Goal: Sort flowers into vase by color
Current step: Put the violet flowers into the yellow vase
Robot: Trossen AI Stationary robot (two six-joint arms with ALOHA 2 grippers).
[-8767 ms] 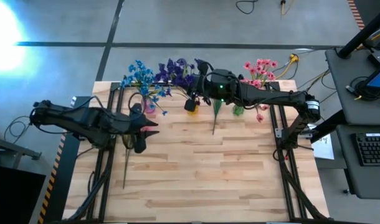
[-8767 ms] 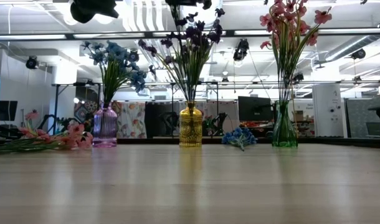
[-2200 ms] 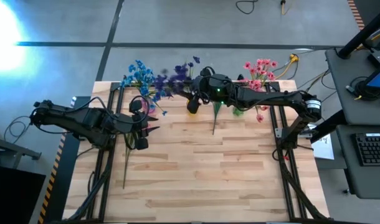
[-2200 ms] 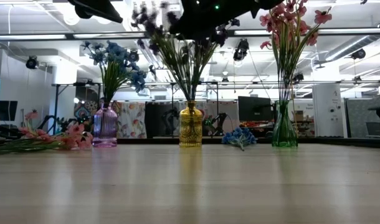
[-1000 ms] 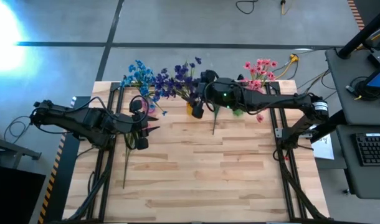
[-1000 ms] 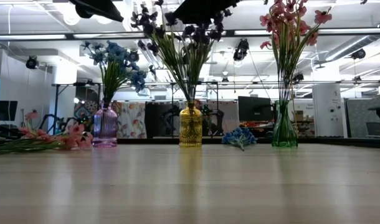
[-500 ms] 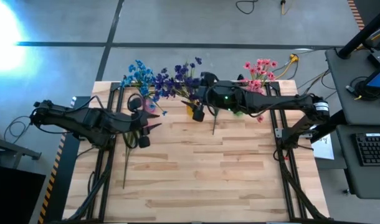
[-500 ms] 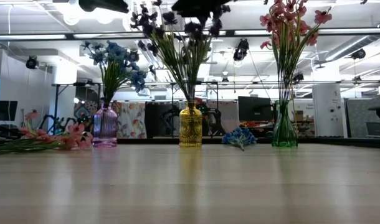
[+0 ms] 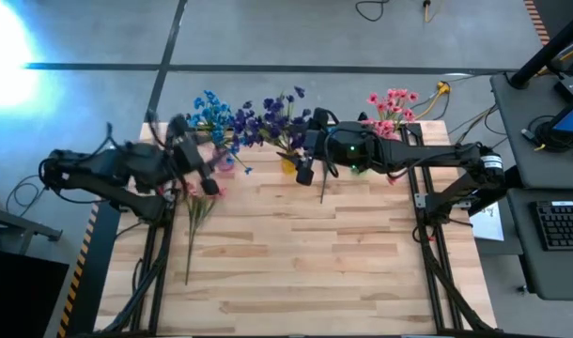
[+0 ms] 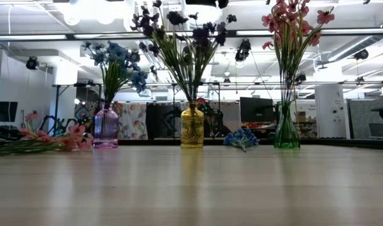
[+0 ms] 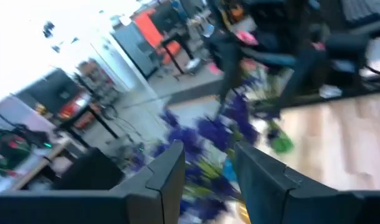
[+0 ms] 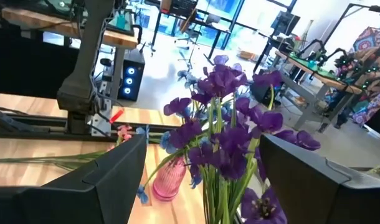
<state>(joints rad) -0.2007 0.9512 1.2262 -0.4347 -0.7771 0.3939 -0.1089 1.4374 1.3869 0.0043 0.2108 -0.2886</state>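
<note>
Dark purple flowers (image 9: 268, 117) (image 10: 182, 37) stand with their stems in the yellow vase (image 10: 192, 129). My right gripper (image 9: 303, 150) (image 12: 205, 186) hovers open at them, with blossoms and stems between its fingers. Blue flowers (image 10: 116, 63) fill the pink glass vase (image 10: 105, 129), and pink ones (image 9: 390, 108) the green vase (image 10: 285, 135). A pink flower (image 9: 189, 230) (image 10: 47, 141) lies flat on the table at the left. A blue flower (image 10: 242, 138) lies between the yellow and green vases. My left gripper (image 9: 207, 174) (image 11: 209, 180) hangs open above the pink flower.
The three vases stand in a row along the table's far edge. The blue flower's stem (image 9: 322, 188) reaches toward the table's middle. Bare wooden tabletop (image 9: 315, 272) stretches from the vases to the near edge. Black frame rails (image 9: 155, 253) run along both sides.
My left gripper has risen sharply from well above the pink flower and rolled its wrist; the flower stays flat on the table. My right gripper has drawn back a little toward the table's right and near edge, still at the purple flowers, which stay in the yellow vase.
</note>
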